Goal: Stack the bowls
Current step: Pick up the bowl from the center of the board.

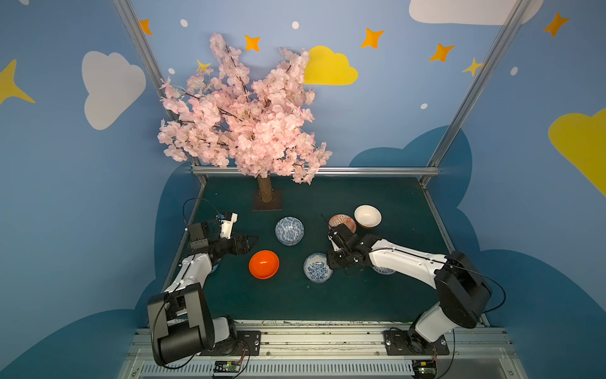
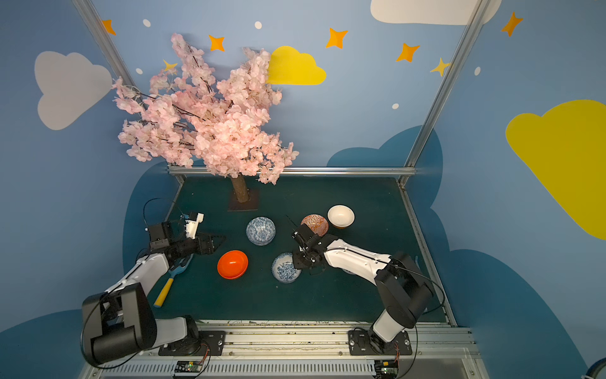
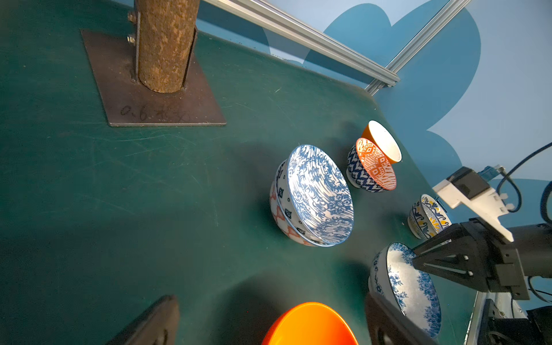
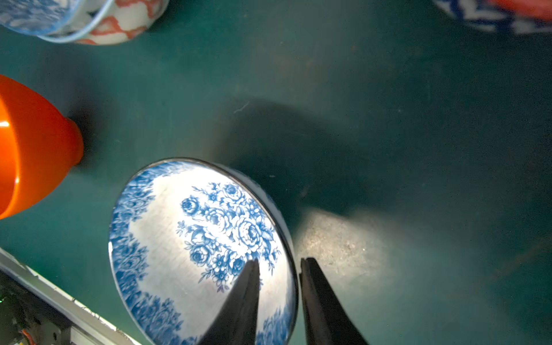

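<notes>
Blue roses pattern the white bowl (image 4: 179, 227), rim pinched between fingers (image 4: 239, 304).

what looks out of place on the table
A fork lies near the left edge of the table, partly under the left arm. It sits oddly among the bowls. Nothing looks spilled or broken.

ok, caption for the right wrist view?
Right gripper straddling the rim of the blue floral bowl, orange bowl nearby.
</notes>
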Tool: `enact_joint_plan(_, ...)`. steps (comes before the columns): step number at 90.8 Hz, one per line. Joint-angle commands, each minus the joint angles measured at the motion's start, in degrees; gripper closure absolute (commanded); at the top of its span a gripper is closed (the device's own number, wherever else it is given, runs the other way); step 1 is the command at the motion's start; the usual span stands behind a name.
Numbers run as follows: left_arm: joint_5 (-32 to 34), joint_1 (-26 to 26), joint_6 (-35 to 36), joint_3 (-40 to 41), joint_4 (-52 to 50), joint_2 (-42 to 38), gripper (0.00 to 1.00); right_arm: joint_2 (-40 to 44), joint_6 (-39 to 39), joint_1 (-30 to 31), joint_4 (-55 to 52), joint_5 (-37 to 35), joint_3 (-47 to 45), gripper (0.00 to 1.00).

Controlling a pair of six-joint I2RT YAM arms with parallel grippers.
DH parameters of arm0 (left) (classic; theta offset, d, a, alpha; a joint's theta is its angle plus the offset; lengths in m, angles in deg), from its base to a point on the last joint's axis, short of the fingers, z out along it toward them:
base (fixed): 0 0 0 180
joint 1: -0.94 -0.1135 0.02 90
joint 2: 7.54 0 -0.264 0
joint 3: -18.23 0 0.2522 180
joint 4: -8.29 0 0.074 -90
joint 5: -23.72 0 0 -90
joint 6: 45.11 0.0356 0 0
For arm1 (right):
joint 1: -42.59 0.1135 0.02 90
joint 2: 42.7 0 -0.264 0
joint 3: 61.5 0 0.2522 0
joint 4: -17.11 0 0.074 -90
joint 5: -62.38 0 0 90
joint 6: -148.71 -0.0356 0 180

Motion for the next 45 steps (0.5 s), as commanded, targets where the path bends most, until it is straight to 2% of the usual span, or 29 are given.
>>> enact_joint_plan(1, -0.33, 0.11, 1.21, -0.98, -0.45, -0.05, 0.00, -1.03, 0.49, 0.36, -0.49, 0.11, 1.24, 0.72)
enact_joint_plan(14, -0.17, 0.13, 1.17, -0.84, -0.41, -0.16, 0.00, -0.77, 0.52, 0.42, -0.43, -0.06, 1.19, 0.76)
enact_joint_plan(37, -0.05, 0.15, 1.12, -0.80, -0.45, -0.76, 0.00, -0.94, 0.60, 0.65, -0.45, 0.04, 1.51, 0.93)
enact_joint_plan(45, 0.04, 0.10, 1.16, -0.80, -0.45, -0.83, 0.00, -1.01, 0.69, 0.73, -0.78, -0.06, 1.84, 0.95)
